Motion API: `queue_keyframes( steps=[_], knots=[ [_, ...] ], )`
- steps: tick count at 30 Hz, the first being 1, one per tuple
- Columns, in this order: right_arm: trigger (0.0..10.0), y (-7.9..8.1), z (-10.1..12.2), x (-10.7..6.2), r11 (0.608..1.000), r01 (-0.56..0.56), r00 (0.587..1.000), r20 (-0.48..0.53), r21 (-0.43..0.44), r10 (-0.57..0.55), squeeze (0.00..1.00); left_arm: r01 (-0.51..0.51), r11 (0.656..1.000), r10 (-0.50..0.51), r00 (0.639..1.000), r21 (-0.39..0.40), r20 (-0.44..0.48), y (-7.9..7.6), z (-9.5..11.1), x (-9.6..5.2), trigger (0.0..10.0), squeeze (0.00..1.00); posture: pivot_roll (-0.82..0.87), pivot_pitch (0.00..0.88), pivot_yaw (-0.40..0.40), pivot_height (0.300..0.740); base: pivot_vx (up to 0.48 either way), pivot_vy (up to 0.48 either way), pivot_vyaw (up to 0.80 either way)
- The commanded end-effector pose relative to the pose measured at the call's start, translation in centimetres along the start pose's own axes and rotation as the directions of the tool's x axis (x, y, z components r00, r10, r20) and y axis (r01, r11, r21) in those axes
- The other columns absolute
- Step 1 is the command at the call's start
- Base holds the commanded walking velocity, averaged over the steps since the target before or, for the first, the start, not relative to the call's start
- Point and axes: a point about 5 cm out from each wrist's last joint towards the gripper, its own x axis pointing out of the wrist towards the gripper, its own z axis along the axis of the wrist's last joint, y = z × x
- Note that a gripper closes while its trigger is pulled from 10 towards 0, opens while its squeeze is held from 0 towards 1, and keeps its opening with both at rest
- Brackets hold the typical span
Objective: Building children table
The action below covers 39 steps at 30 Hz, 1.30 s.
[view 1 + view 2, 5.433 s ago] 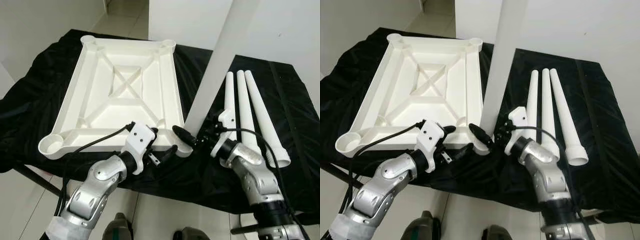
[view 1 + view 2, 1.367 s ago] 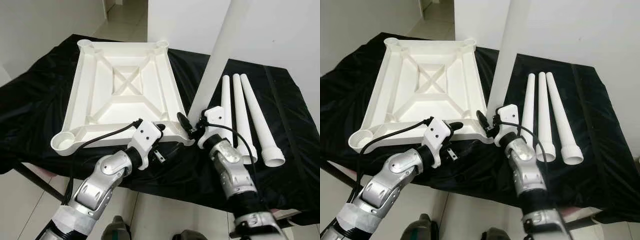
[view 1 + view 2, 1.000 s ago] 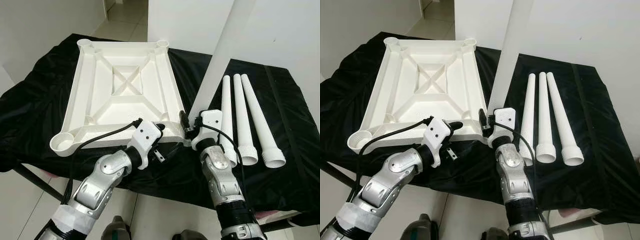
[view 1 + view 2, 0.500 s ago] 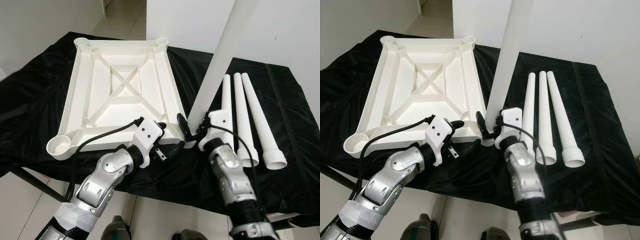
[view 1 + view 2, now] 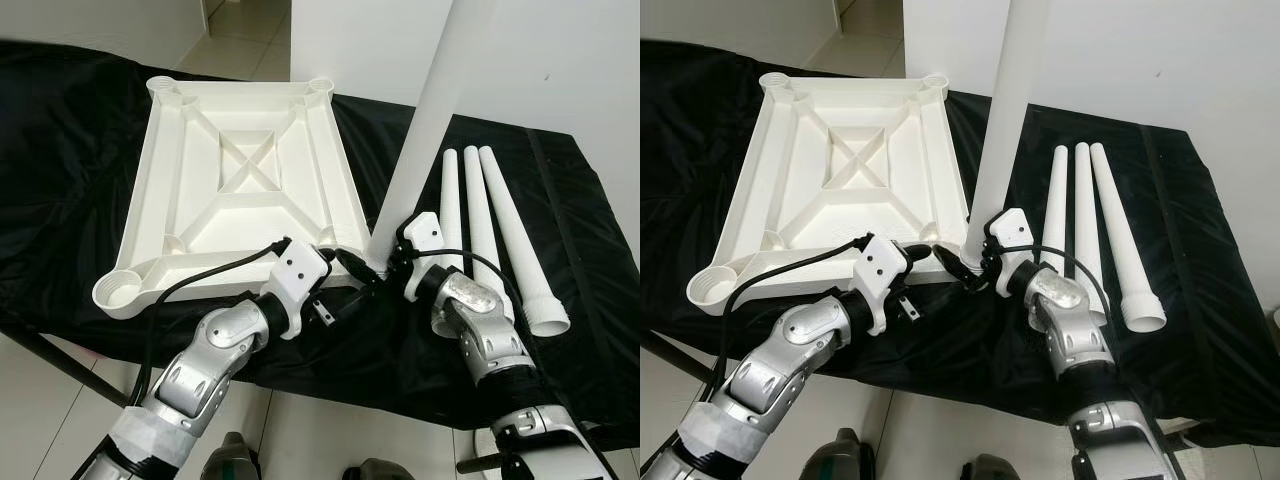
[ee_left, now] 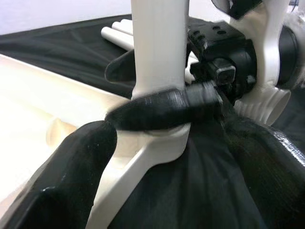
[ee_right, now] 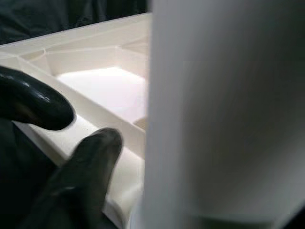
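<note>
The right gripper [image 5: 372,268] apparently has its open fingers around the upright leg [image 5: 420,120] in the tabletop [image 5: 235,190] corner.

Both silver arms reach forward, bent at the elbow; the left pincer [image 5: 338,290] gapes, and the right pincer [image 5: 372,268] is open too.

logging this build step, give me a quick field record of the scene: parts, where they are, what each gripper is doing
tabletop: white, upside down on the black cloth
standing leg: upright in the tabletop's near right corner socket
spare legs: three, lying side by side on the cloth, right of the standing leg
right gripper: at the standing leg's base, fingers around it
left gripper: at the tabletop's near edge, beside that socket
cloth: black, covers the work surface
empty sockets: three other corners
</note>
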Motion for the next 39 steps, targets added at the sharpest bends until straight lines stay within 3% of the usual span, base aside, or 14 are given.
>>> queue_keyframes(
  steps=[1,13,14,15,16,21,23,27,31,33,34,36,38,39],
  knots=[
    [0.0,0.1,-0.5,0.2,1.0,-0.022,0.999,-0.024,0.006,0.022,0.0,0.128,0.992,-0.128,0.992,-0.017,-0.018,-1.0,-0.2,-0.3,10.0,0.0,0.07,0.0,-0.043,0.74,0.0,0.0,0.0],
    [0.0,-0.2,-0.7,0.2,0.999,0.009,1.0,0.028,0.051,-0.01,0.0,0.139,0.99,-0.14,0.989,-0.025,-0.045,-0.9,-0.6,-1.0,10.0,0.0,0.07,0.0,-0.033,0.74,0.0,0.0,0.0],
    [2.4,-0.1,-0.6,0.2,0.998,0.024,0.999,0.037,0.065,-0.027,0.0,0.138,0.99,-0.139,0.989,-0.023,-0.046,-0.9,-0.6,-1.0,10.0,0.0,0.07,0.0,-0.033,0.74,0.0,0.0,0.0],
    [2.4,-0.1,-0.6,0.2,0.998,0.024,0.999,0.037,0.065,-0.027,0.0,0.138,0.99,-0.139,0.989,-0.023,-0.046,-0.9,-0.6,-1.0,10.0,0.0,0.07,0.0,-0.033,0.74,0.0,0.0,0.0],
    [10.0,0.3,-0.5,0.2,0.997,0.025,0.998,0.052,0.079,-0.029,0.0,0.138,0.99,-0.138,0.989,-0.017,-0.044,-0.9,-0.5,-1.0,10.0,0.0,0.06,0.0,-0.032,0.74,0.0,0.0,0.0],
    [10.0,1.5,-0.3,0.1,0.995,0.064,0.995,0.077,0.082,-0.071,0.0,0.139,0.99,-0.139,0.989,-0.017,-0.042,-1.0,-0.5,-1.0,10.0,0.0,0.05,0.0,-0.036,0.74,0.0,0.0,0.0],
    [10.0,1.6,-0.4,0.0,0.98,0.186,0.979,0.068,0.065,-0.19,0.0,0.133,0.991,-0.133,0.99,-0.021,-0.043,-0.9,-0.5,-1.2,10.0,0.0,0.05,0.0,-0.039,0.74,0.0,0.0,0.0],
    [10.0,1.5,-0.4,0.0,0.963,0.261,0.962,0.07,0.064,-0.265,0.0,0.129,0.991,-0.13,0.991,-0.024,-0.044,-0.9,-0.6,-1.2,10.0,0.0,0.05,0.0,-0.039,0.74,0.0,0.0,0.0],
    [10.0,2.3,-0.4,0.4,0.896,0.42,0.898,0.074,0.146,-0.434,0.0,0.145,0.988,-0.148,0.987,-0.053,-0.058,-1.3,-0.8,-1.8,10.0,0.0,0.05,0.0,-0.036,0.74,0.0,0.0,0.0],
    [10.0,2.4,-0.4,0.4,0.881,0.446,0.885,0.071,0.161,-0.461,0.0,0.152,0.987,-0.156,0.986,-0.058,-0.061,-1.4,-0.9,-2.0,10.0,0.0,0.05,0.0,-0.036,0.74,0.0,0.0,0.0],
    [10.0,2.2,-0.7,0.4,0.842,0.508,0.85,0.055,0.18,-0.524,0.0,0.157,0.986,-0.161,0.985,-0.06,-0.065,-1.5,-0.8,-2.2,10.0,0.0,0.06,0.003,-0.036,0.74,0.0,0.0,0.0],
    [10.0,2.2,-0.7,0.4,0.842,0.508,0.85,0.055,0.18,-0.524,0.0,0.157,0.986,-0.161,0.985,-0.06,-0.065,-1.5,-0.8,-2.2,10.0,0.0,0.06,0.003,-0.036,0.74,0.0,0.0,0.0],
    [10.0,1.7,-1.1,0.1,0.771,0.607,0.783,0.017,0.19,-0.621,0.0,0.153,0.986,-0.157,0.986,-0.059,-0.063,-1.3,-0.7,-2.4,10.0,0.0,0.06,0.01,-0.037,0.74,0.0,0.0,0.0],
    [10.0,1.7,-1.1,0.1,0.771,0.607,0.783,0.017,0.19,-0.621,0.0,0.153,0.986,-0.157,0.986,-0.059,-0.063,-1.3,-0.7,-2.4,10.0,0.0,0.06,0.01,-0.037,0.74,0.0,0.0,0.0]
  ],
)
